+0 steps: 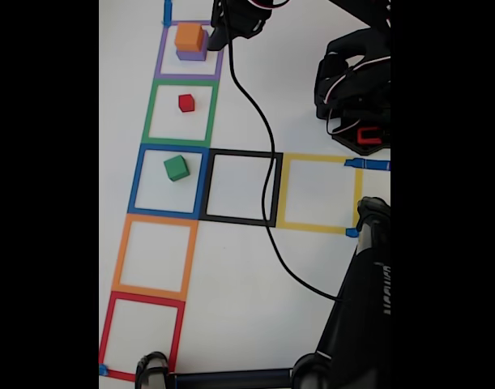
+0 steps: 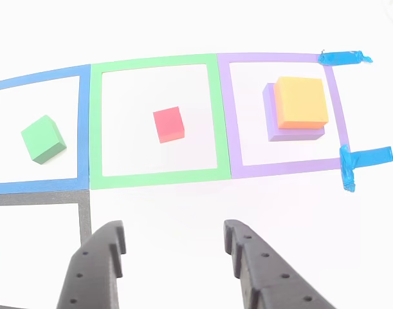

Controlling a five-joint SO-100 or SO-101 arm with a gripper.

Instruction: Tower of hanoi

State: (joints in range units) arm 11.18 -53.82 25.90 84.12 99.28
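Observation:
An orange cube (image 1: pixel 189 36) (image 2: pixel 301 102) sits on top of a larger purple cube (image 1: pixel 192 54) (image 2: pixel 271 111) inside the purple square (image 1: pixel 160 63) (image 2: pixel 225 116). A small red cube (image 1: pixel 186 103) (image 2: pixel 168 124) lies in the green square (image 1: pixel 149 113) (image 2: pixel 154 178). In the blue square (image 1: pixel 137 180) (image 2: pixel 83 122) there is a green cube (image 1: pixel 176 168) (image 2: pixel 44 138). My gripper (image 1: pixel 223 36) (image 2: pixel 173 232) hovers just beside the purple square, open, with nothing between its fingers. In the other view the two black fingers (image 2: pixel 96 264) rise from the bottom edge.
Black (image 1: pixel 277 188), yellow (image 1: pixel 283 190), orange (image 1: pixel 120 251) and red (image 1: pixel 106 332) squares hold nothing. A black cable (image 1: pixel 267 138) crosses the black square. The arm's base (image 1: pixel 356 89) stands at the right. A black stand (image 1: pixel 352 324) fills the lower right corner. Blue tape (image 2: pixel 363 161) pins the mat.

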